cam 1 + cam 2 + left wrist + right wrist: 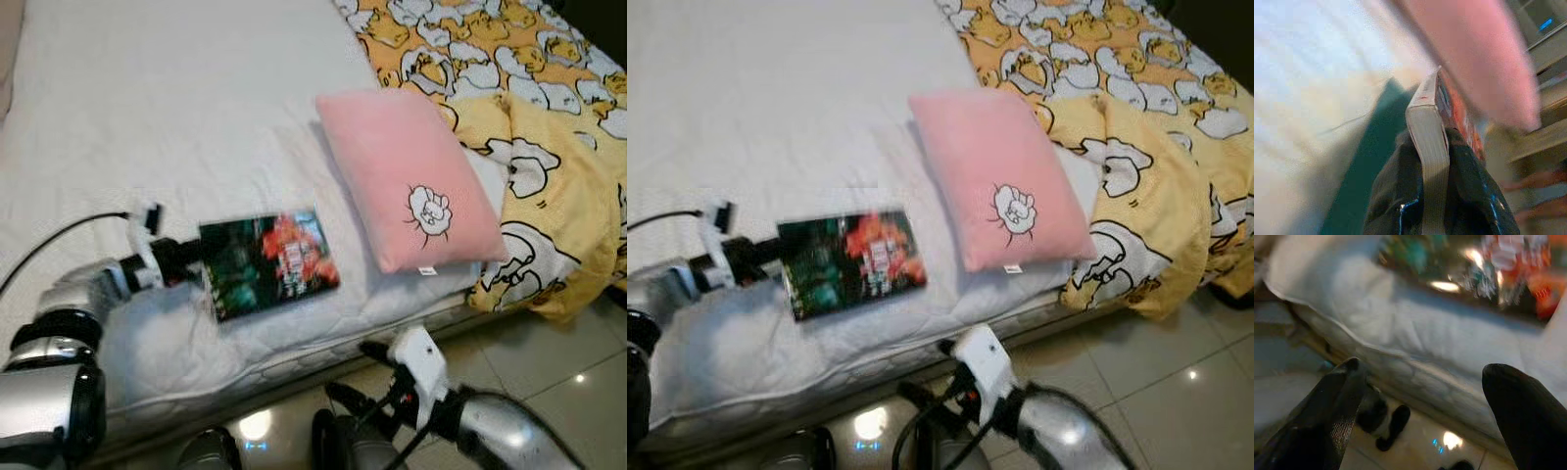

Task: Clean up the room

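While clamped on the book [269,262], the left gripper [192,262] sits over the white mattress [147,117] near its front edge.
Left wrist view: black fingers [1471,196] pinch the book's page edge from both sides. Book's dark green and red cover faces up; far end lies just beside the pink pillow [407,176]. Yellow patterned blanket [549,147] is bunched beyond the pillow. Right gripper [1420,401] hangs low over the tiled floor [549,362] below the bed edge, fingers spread wide, grasping nothing.
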{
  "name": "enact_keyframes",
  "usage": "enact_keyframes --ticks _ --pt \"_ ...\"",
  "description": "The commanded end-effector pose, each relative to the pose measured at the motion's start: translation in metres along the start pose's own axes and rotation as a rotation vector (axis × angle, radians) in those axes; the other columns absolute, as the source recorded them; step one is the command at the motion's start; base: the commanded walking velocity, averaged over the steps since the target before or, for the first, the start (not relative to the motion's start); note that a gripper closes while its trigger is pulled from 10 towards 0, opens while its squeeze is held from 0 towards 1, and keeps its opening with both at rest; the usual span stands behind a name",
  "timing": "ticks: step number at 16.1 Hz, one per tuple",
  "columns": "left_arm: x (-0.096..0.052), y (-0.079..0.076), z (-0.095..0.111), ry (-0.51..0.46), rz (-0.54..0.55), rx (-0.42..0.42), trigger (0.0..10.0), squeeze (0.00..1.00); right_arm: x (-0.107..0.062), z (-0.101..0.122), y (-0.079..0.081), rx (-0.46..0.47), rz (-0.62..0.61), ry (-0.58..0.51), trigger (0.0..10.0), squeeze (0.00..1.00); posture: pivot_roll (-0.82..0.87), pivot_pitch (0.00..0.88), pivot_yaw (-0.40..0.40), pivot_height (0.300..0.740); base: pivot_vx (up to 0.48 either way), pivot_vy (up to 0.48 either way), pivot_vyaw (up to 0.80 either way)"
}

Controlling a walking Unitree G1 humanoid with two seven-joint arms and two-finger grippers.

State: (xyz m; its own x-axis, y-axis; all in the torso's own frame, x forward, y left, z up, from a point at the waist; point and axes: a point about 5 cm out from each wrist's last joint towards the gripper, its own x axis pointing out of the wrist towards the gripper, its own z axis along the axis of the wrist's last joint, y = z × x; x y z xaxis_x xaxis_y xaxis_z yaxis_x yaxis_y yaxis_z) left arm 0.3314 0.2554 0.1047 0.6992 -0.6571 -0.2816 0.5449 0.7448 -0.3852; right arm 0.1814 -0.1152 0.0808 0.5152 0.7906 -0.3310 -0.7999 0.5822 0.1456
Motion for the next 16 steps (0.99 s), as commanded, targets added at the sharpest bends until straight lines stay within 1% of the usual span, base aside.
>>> enact_keyframes --ticks 1,2,3,4,6,8,9,11,12,13,14,15,16 --pt "-0.003 0.01 -0.007 0.13 0.157 0.107 0.0 0.0 -0.003 0.001 0.002 0.003 0.034 0.016 10.0 0.0 -0.26 0.202 -0.138 0.74 0.0 0.0 0.0" --pt "-0.007 0.018 0.002 0.181 0.294 0.261 0.0 0.0 -0.004 0.001 0.002 0.0 0.032 0.023 10.0 0.0 -0.28 0.202 -0.139 0.74 0.0 0.0 0.0" --pt "-0.01 0.023 0.016 0.183 0.385 0.359 0.0 0.0 -0.006 -0.001 0.003 0.005 0.023 0.031 10.0 0.0 -0.28 0.202 -0.138 0.74 0.0 0.0 0.0" --pt "-0.013 0.025 0.03 0.154 0.436 0.405 0.0 0.0 -0.008 -0.005 0.005 0.008 0.022 0.039 10.0 0.0 -0.28 0.202 -0.136 0.74 0.0 0.0 0.0" --pt "-0.021 0.03 0.041 0.158 0.525 0.477 0.0 0.0 -0.009 -0.008 0.008 0.017 0.024 0.049 10.0 0.0 -0.29 0.201 -0.134 0.74 0.0 0.0 0.0" --pt "-0.038 0.041 0.042 0.221 0.647 0.578 0.0 0.0 -0.01 -0.009 0.007 0.025 0.016 0.056 10.0 0.0 -0.29 0.203 -0.131 0.74 0.0 0.0 0.0" --pt "-0.046 0.045 0.036 0.289 0.683 0.642 0.0 0.0 -0.01 -0.01 0.006 0.025 0.014 0.062 10.0 0.0 -0.28 0.204 -0.132 0.74 0.0 0.0 0.0" --pt "-0.052 0.048 0.03 0.354 0.709 0.707 0.0 0.0 -0.01 -0.011 0.006 0.025 0.013 0.065 10.0 0.0 -0.28 0.206 -0.139 0.74 0.0 0.0 0.0" --pt "-0.063 0.054 0.031 0.364 0.781 0.737 0.0 0.0 -0.01 -0.011 0.005 0.021 0.014 0.068 10.0 0.0 -0.27 0.205 -0.141 0.74 0.0 0.0 0.0" --pt "-0.067 0.055 0.036 0.299 0.809 0.693 0.0 0.0 -0.009 -0.012 0.005 0.018 0.014 0.07 10.0 0.0 -0.27 0.204 -0.143 0.74 0.0 0.0 0.0" --pt "-0.066 0.054 0.036 0.295 0.799 0.706 0.0 0.0 -0.009 -0.012 0.005 0.019 0.016 0.073 10.0 0.0 -0.27 0.204 -0.143 0.74 0.0 0.0 0.0" --pt "-0.065 0.054 0.031 0.345 0.782 0.753 0.0 0.0 -0.008 -0.013 0.005 0.02 0.018 0.076 10.0 0.0 -0.26 0.204 -0.147 0.74 0.0 0.0 0.0" --pt "-0.063 0.053 0.023 0.365 0.753 0.736 0.0 0.0 -0.008 -0.013 0.005 0.02 0.021 0.079 10.0 0.0 -0.26 0.203 -0.146 0.74 0.0 0.0 0.0"
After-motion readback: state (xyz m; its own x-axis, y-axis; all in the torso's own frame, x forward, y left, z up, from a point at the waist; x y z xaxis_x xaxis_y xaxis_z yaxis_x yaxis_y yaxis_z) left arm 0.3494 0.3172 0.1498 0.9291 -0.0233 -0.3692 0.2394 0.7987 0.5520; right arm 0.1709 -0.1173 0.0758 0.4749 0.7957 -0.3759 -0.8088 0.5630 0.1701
